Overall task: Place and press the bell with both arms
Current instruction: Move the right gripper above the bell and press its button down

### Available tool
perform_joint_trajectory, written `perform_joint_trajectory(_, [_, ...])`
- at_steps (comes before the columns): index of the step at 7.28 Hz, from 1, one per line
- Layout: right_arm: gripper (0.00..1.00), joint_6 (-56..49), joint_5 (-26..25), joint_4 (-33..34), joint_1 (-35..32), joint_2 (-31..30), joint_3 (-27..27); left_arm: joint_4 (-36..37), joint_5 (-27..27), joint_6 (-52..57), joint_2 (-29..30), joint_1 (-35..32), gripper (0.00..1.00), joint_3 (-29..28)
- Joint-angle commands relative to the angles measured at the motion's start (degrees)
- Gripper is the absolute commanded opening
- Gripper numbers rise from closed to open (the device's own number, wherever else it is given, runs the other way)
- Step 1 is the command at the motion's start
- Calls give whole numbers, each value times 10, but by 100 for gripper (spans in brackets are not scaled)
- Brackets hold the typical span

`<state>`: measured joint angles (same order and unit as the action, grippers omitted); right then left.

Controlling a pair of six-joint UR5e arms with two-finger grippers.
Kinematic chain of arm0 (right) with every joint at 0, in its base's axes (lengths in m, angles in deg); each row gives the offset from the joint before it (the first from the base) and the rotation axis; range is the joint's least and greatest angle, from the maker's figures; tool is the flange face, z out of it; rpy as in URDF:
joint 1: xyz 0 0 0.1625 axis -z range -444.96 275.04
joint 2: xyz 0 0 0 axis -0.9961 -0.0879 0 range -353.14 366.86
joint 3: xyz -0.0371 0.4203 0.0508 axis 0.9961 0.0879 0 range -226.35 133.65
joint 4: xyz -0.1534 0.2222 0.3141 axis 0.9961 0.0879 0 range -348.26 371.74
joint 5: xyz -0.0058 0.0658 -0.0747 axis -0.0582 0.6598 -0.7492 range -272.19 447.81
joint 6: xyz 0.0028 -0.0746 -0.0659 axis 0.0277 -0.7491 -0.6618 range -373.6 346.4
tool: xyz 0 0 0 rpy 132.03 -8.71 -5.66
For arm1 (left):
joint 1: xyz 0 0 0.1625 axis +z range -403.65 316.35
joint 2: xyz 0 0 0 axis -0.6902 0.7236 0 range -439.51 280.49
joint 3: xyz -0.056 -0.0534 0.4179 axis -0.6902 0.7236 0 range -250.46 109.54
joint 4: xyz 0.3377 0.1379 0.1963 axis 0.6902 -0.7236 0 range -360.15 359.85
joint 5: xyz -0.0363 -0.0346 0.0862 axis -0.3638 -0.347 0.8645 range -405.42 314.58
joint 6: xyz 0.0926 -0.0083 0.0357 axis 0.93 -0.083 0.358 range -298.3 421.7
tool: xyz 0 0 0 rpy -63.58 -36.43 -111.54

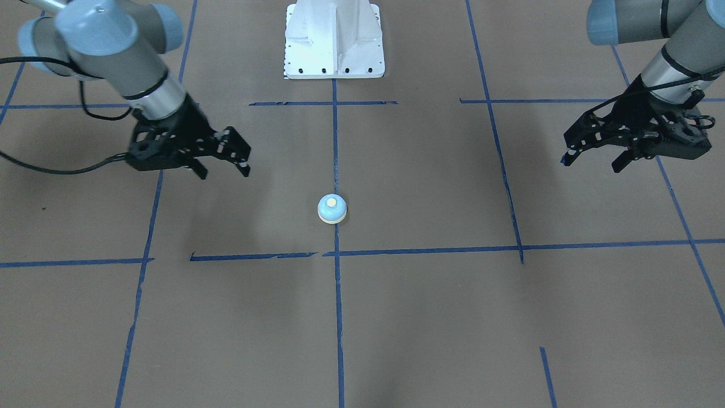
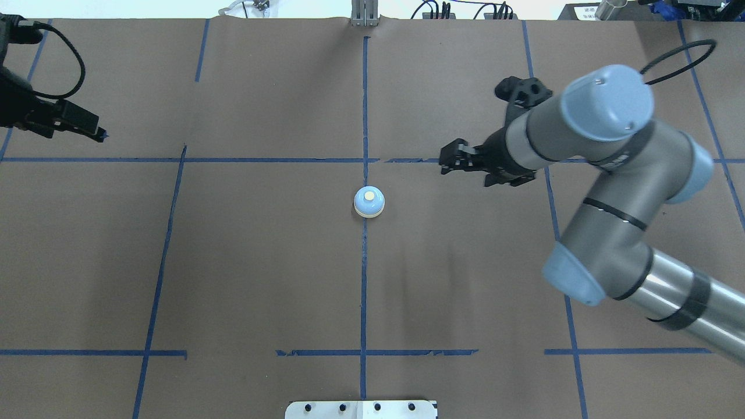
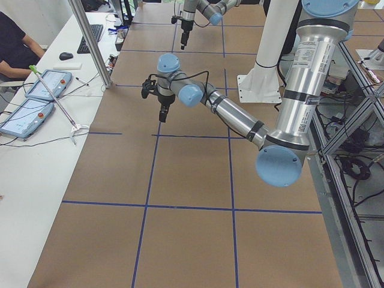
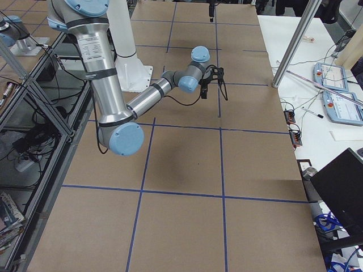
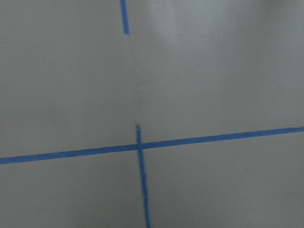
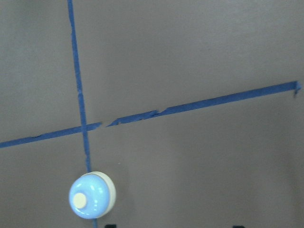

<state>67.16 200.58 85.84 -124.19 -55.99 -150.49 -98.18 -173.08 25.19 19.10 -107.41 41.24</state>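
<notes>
The light-blue bell [image 1: 332, 208] with its cream button stands upright on the brown table, on the blue centre tape line. It also shows in the overhead view [image 2: 369, 202] and low left in the right wrist view [image 6: 91, 195]. My right gripper [image 1: 224, 169] hangs above the table, off to the bell's side and a little towards the robot base, open and empty. Its fingertips [image 6: 110, 226] just show, wide apart, at the bottom edge of the right wrist view. My left gripper [image 1: 593, 161] is far off on the other side, open and empty, at the overhead view's left edge [image 2: 87, 125].
The white pedestal base [image 1: 334, 39] stands at the robot's edge of the table. Blue tape lines [image 2: 364, 291] grid the brown surface. A side table with tablets [image 3: 42, 90] and a metal post [image 3: 90, 42] lie beyond the table's far edge.
</notes>
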Motion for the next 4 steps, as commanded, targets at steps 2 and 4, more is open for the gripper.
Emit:
perform_joint_trajectory(2, [0, 91, -21, 47, 37, 154, 140, 0, 0, 68, -46, -29, 100, -2])
perform_joint_trajectory(4, [0, 98, -21, 46, 48, 190, 205, 0, 0, 68, -56, -33, 100, 3])
